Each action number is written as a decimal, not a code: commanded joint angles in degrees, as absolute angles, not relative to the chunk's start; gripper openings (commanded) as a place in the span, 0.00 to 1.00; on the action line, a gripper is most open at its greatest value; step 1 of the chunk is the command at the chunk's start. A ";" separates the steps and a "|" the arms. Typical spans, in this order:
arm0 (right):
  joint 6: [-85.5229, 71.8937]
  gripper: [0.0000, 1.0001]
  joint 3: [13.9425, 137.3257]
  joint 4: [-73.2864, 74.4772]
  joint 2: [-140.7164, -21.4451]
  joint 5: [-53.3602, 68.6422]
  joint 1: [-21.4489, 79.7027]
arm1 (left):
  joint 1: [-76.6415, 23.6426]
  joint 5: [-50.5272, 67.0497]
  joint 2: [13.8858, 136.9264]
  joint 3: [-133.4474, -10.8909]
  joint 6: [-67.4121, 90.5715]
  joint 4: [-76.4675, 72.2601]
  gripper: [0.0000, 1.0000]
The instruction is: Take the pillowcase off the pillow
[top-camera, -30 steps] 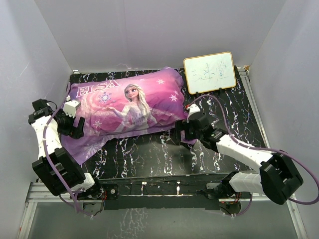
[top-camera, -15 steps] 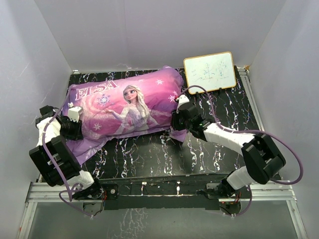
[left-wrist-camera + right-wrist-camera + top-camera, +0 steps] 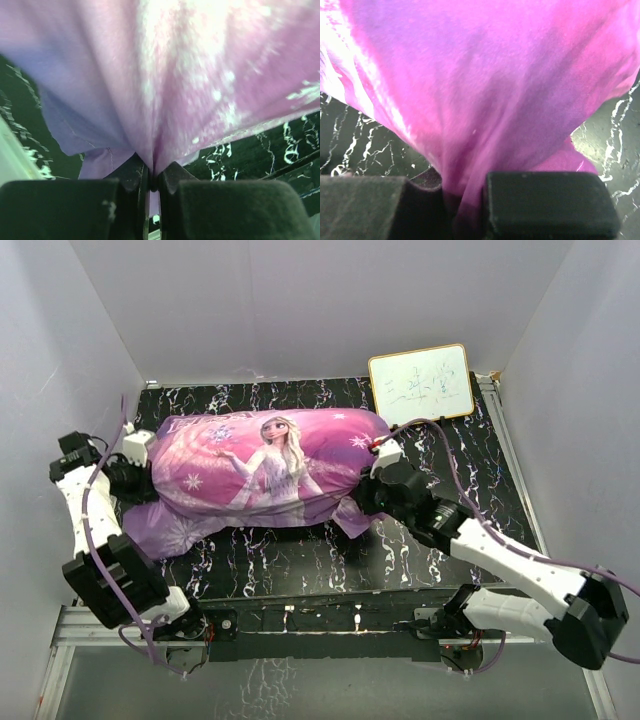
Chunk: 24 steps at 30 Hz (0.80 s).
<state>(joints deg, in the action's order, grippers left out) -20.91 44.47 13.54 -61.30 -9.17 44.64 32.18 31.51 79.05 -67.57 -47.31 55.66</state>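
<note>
The purple-pink pillowcase with the Elsa print lies stuffed across the black marbled table. The pillow is hidden inside it. My left gripper is shut on a pinch of the cover's left end; the fabric fans upward from its closed jaws. At the right end, my right gripper is shut on a fold of pink cloth, which bunches down between its jaws. A loose flap of pillowcase spreads on the table at the front left.
A small framed whiteboard leans at the back right of the table. White walls close in on the left, back and right. A metal rail runs along the near edge by the arm bases.
</note>
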 commanded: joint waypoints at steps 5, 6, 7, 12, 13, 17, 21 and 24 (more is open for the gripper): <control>-26.54 0.08 54.35 19.58 -51.12 -12.11 47.50 | 32.17 43.70 73.14 -91.17 -45.43 73.10 0.00; -27.29 0.08 55.99 21.20 -50.50 -12.16 47.83 | 32.17 44.33 73.13 -94.44 -45.25 74.80 0.00; -28.20 0.08 57.71 22.58 -49.88 -11.97 48.08 | 32.17 44.83 73.27 -97.91 -45.10 76.49 0.00; -34.59 0.08 67.69 27.85 -45.93 -9.84 48.22 | 32.12 44.58 74.95 -115.40 -42.70 82.09 0.00; -35.88 0.08 69.41 28.71 -45.73 -9.47 48.20 | 32.16 43.85 75.09 -118.08 -42.22 82.09 0.00; -41.62 0.08 75.85 34.39 -49.67 -12.40 48.21 | 32.17 42.35 76.96 -124.40 -41.46 81.62 0.00; -41.04 0.08 79.70 36.39 -65.12 -12.07 43.93 | 24.31 34.13 86.32 -119.82 -31.68 72.12 0.00; -43.97 0.08 79.92 33.22 -76.41 14.63 28.01 | 14.65 20.86 95.31 -119.36 -29.68 71.08 0.00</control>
<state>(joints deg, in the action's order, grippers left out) -39.83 79.29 40.27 -60.73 -5.85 41.32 24.69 32.82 82.06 -121.80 -36.53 78.06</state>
